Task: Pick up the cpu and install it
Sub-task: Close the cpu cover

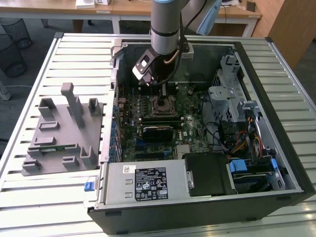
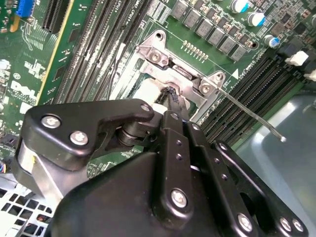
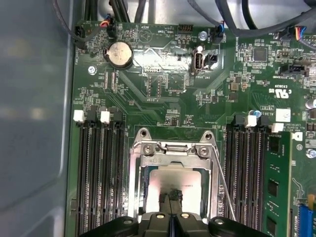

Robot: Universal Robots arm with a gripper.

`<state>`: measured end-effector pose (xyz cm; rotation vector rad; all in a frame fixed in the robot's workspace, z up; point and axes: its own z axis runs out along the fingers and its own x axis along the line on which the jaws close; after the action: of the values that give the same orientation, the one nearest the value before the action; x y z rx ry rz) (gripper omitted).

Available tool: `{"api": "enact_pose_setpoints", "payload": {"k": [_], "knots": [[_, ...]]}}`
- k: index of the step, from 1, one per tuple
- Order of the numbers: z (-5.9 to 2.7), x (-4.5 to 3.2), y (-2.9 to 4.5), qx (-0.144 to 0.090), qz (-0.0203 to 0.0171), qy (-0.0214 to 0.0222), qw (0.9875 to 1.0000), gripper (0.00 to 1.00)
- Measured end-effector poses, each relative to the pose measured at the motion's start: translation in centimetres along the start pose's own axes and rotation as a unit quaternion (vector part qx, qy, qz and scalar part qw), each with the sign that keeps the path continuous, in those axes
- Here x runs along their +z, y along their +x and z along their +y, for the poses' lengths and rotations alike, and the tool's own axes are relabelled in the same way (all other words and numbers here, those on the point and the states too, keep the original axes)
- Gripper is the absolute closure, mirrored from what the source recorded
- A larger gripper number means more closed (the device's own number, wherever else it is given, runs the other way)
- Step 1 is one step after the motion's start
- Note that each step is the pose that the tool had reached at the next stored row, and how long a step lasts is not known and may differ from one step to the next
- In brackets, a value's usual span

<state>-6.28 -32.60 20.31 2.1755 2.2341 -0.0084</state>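
The cpu (image 3: 185,182) lies flat inside the motherboard socket (image 3: 148,153), its silver top showing within the metal frame. My gripper (image 3: 171,197) hangs right over the middle of the chip, its two dark fingertips (image 2: 174,101) pressed together with no gap and nothing between them. I cannot tell whether the tips touch the chip. In the exterior view the gripper (image 1: 163,93) points down into the open computer case, just above the socket (image 1: 160,105). The socket's thin metal lever (image 2: 252,116) stands out to one side of the frame.
Memory slots (image 3: 96,177) flank the socket on both sides. A grey parts fixture (image 1: 61,131) on the slatted table holds a green memory stick (image 1: 54,146). Cables and drive bays (image 1: 242,133) crowd the case at the exterior view's right. The power supply (image 1: 143,181) sits in front.
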Motion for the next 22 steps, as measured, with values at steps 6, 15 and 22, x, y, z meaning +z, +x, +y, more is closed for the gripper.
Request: {"api": "enact_pose_setpoints", "payload": {"k": [6,15,22], "knots": [[-0.04,-0.35,0.0,0.0,0.0001,0.0,1.0,0.89],[-0.81,-0.26,0.02,0.0,0.0,0.0,1.0,0.89],[-0.89,0.36,0.03,0.0,-0.0001,0.0,1.0,0.89]]}}
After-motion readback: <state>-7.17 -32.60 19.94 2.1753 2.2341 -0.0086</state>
